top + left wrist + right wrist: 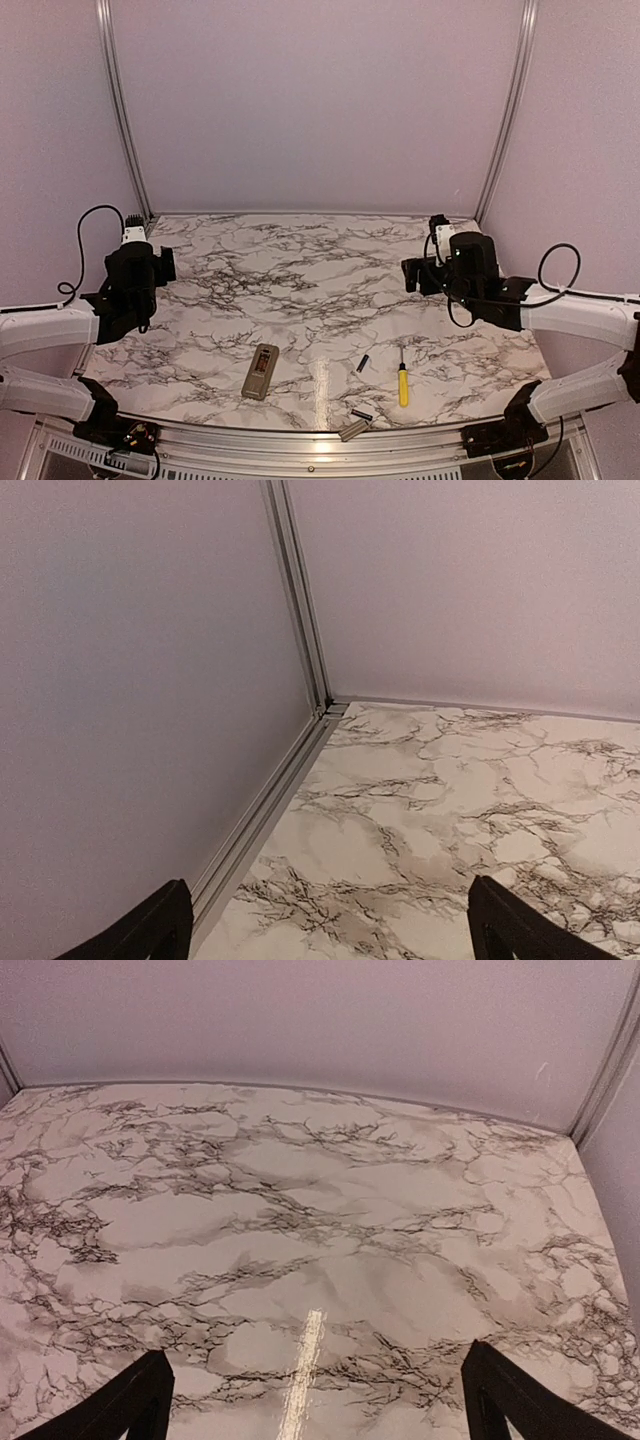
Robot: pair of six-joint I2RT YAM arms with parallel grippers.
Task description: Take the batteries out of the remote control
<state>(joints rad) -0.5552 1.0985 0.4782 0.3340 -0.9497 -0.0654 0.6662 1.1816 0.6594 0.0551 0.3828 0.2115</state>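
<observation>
Apparently the unloading is all but finished. The remote control (261, 371) lies back-up near the desk's near edge, left of centre, with its recess exposed; I can't make out anything inside it. The first battery (363, 363) lies loose to its right, near the screwdriver (402, 384). The second battery (361, 414) rests right at the near edge, just beside the cover piece (350, 431). My left gripper (328, 905) and right gripper (317, 1360) hover by the left and right edges, fingers spread, grasping nothing. I judge nothing is left beyond confirming the recess is empty.
</observation>
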